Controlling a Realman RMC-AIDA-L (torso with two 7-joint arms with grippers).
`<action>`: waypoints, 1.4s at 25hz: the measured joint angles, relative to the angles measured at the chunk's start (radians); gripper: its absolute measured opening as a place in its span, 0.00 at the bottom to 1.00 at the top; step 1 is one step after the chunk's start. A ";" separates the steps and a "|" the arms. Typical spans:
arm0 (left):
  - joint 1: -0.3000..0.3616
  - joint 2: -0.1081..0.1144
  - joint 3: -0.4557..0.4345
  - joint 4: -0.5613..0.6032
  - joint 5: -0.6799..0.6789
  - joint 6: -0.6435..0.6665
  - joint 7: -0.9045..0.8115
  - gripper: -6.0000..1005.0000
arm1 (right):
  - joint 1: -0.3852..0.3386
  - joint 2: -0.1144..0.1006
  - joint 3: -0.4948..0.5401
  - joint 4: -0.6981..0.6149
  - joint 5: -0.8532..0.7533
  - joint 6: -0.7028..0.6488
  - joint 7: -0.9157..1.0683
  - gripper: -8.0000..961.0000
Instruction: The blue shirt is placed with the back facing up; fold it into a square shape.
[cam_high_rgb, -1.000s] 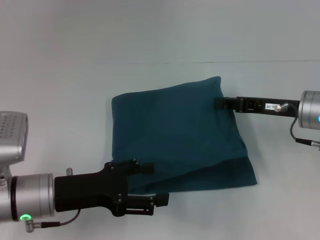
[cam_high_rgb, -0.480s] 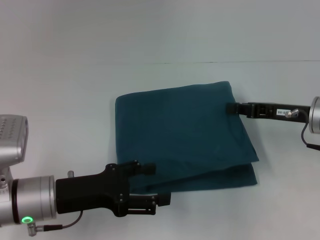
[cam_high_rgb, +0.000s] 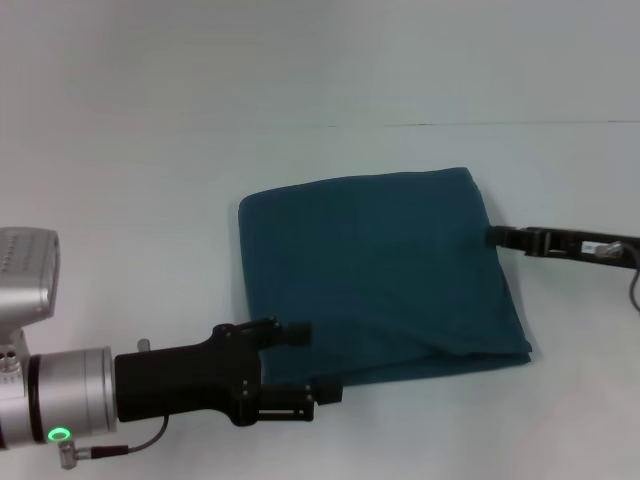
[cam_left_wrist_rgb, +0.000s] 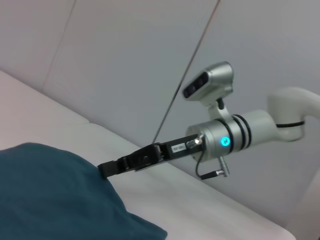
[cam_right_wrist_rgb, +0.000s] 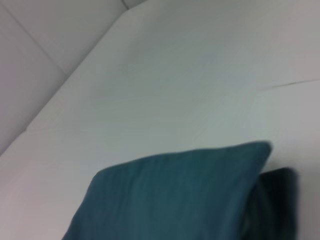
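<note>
The blue shirt (cam_high_rgb: 380, 275) lies folded in a rough square at the middle of the white table, its top layer reaching almost to the right edge of the layer under it. My right gripper (cam_high_rgb: 495, 238) comes in from the right, thin and shut on the shirt's right edge about halfway along. The left wrist view shows that same gripper (cam_left_wrist_rgb: 104, 170) pinching the shirt (cam_left_wrist_rgb: 50, 195) at its rim. My left gripper (cam_high_rgb: 312, 362) hovers at the shirt's near left corner with its fingers spread open, holding nothing. The right wrist view shows the shirt (cam_right_wrist_rgb: 170, 200) close up.
The white table (cam_high_rgb: 130, 200) extends on all sides of the shirt, with a thin seam line (cam_high_rgb: 500, 124) across the back. The right arm's wrist and its camera (cam_left_wrist_rgb: 210, 85) show in the left wrist view.
My right gripper has moved to the right and nearer, drawing the shirt's top layer with it until it lies flat over the lower layer. The left arm has barely shifted.
</note>
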 joint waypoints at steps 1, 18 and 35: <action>-0.001 0.000 0.000 0.000 -0.003 -0.006 -0.003 0.90 | -0.009 0.000 0.009 -0.009 0.003 0.003 -0.003 0.09; -0.053 0.003 -0.107 -0.001 -0.056 -0.173 -0.200 0.90 | -0.035 -0.047 0.188 -0.054 0.007 -0.164 0.003 0.66; -0.090 0.004 -0.128 -0.025 -0.093 -0.411 -0.299 0.90 | -0.004 -0.055 0.167 -0.049 -0.002 -0.108 0.076 0.82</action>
